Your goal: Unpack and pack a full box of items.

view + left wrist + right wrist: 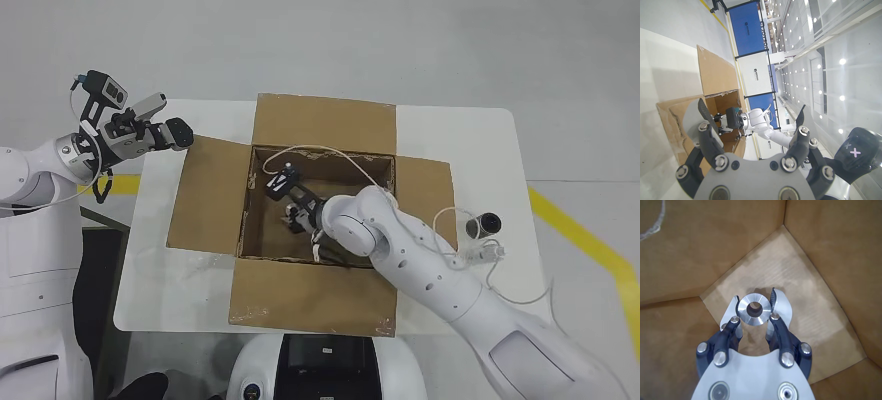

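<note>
Right wrist view: right gripper [754, 308] opening around metal bushing [743, 309] low inside cardboard box [696, 256]. Left gripper [752, 103] spread wide, empty, over far-left edge of tabletop [480, 140].

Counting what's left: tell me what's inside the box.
The right gripper, opening around a metal ring; bare floor around it. The floor beneath gripper and arm is bare.

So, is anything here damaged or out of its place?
Only the cardboard box: its flap edges are ragged and torn at the corner. The metal ring sits squarely in the right gripper inside the box; nothing has spilled.
</note>
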